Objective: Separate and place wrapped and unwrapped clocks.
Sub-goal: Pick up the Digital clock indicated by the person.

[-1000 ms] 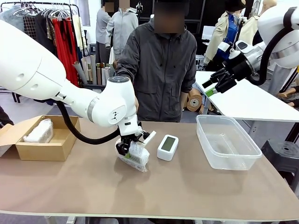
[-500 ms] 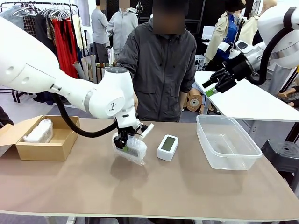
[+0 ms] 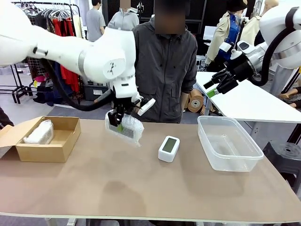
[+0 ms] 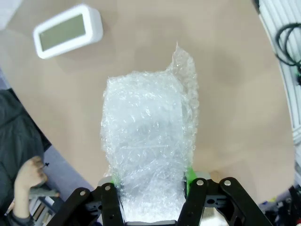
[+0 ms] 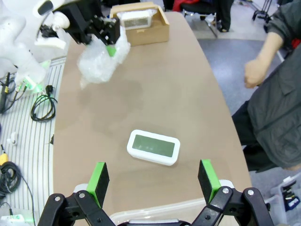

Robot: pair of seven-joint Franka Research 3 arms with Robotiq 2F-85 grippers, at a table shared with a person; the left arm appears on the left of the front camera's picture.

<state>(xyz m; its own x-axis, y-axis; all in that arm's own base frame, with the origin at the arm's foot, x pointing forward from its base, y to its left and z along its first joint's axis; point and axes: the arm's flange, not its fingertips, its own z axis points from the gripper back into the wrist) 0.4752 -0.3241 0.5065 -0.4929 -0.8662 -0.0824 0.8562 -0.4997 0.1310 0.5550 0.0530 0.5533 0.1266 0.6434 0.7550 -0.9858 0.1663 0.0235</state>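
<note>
While the left hand [image 3: 118, 123] is clamped on one end of a wrapped clock [image 3: 126, 129], the bundle hangs tilted in the air, clear of the counter [image 3: 141, 193], between the cardboard box [image 3: 47, 147] and the bare clock [image 3: 169, 148]. The right hand [image 3: 211, 89] is raised off to the side beyond the clear tub [image 3: 235, 162], fingers apart and empty.

Findings:
- Grip is on bubble wrap, not on the clock body. In the left wrist view the green pads bite near the bundle's base, with most of its length beyond them.
- The box holds a second wrapped clock [image 3: 40, 133] along its left side, leaving the right part free.
- The bare clock lies flat on the counter, untouched, well apart from the tub.

Risks, as judged:
- The wrap may give or slide under the pads, letting the bundle swing or drop (the overhang would be the cause).
- A loose flap of wrap at the far end could catch the box wall on entry.
- Released too far over, the bundle may land on the one already boxed, or on the rim.
- The person [image 3: 164, 70] stands close behind the carry path.
</note>
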